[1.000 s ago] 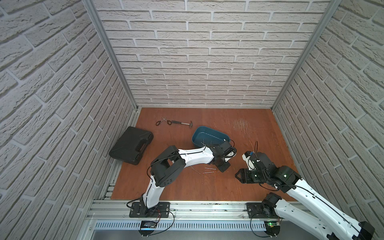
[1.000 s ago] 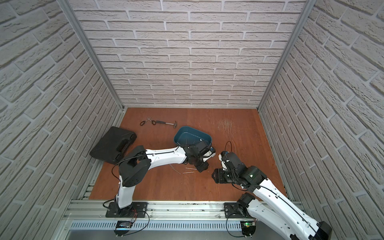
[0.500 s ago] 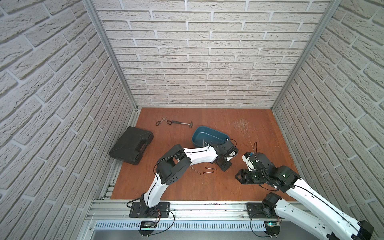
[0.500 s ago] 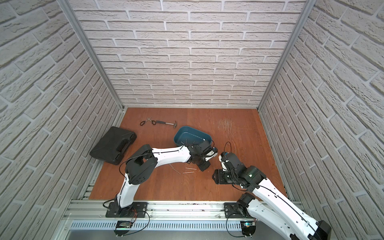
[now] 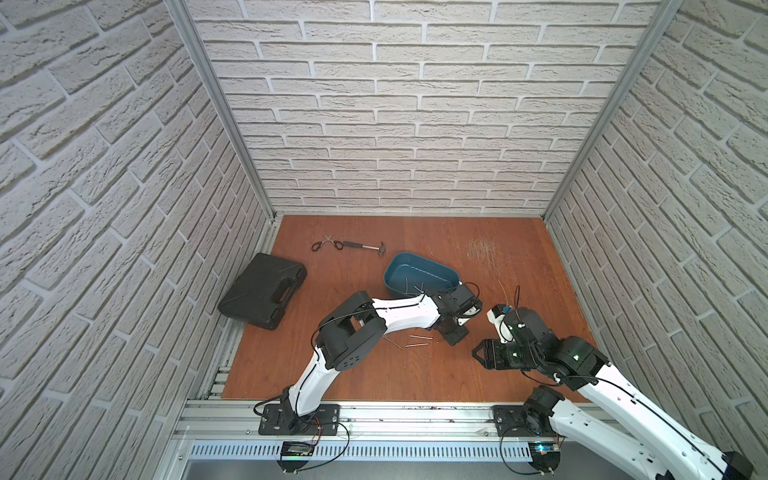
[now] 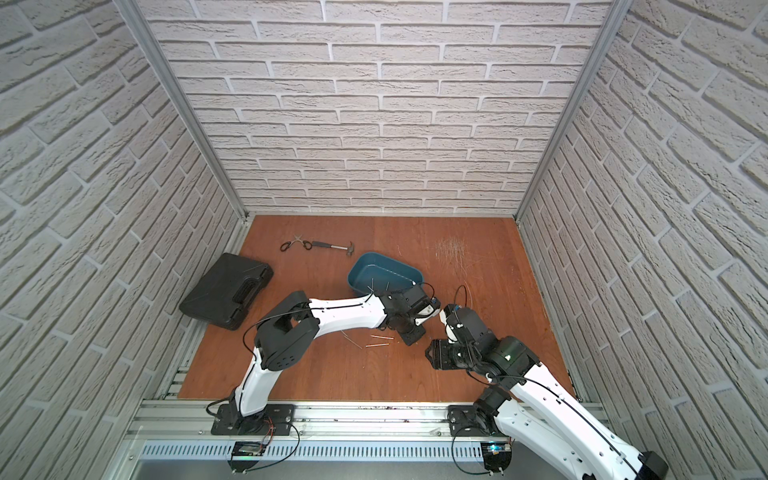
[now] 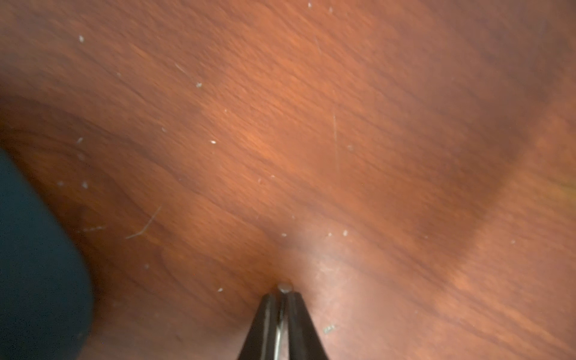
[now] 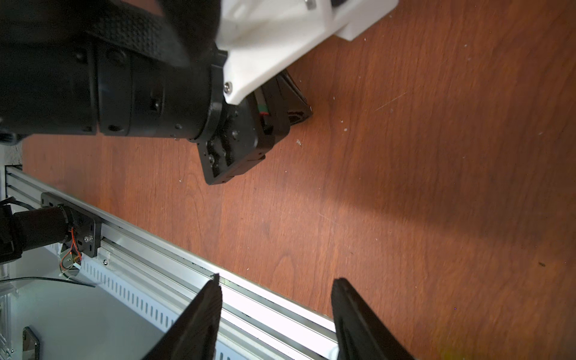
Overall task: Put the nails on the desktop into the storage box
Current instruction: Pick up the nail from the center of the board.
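Observation:
My left gripper points down at the desktop, just in front of the teal storage box. In the left wrist view its jaws are shut on a thin grey nail whose head shows at the fingertips; the box fills one edge. Two nails lie loose on the wood beside that gripper, seen also in a top view as nails. Thin nails lie inside the box. My right gripper hangs open and empty over the desktop's front part, right of the left gripper.
A black tool case lies at the left edge. A hammer and scissors lie at the back left. An aluminium rail runs along the front. Brick walls close in three sides.
The left gripper's jaws have closed onto a nail on the desktop, and that arm has reached slightly further right. The right arm has stayed still.

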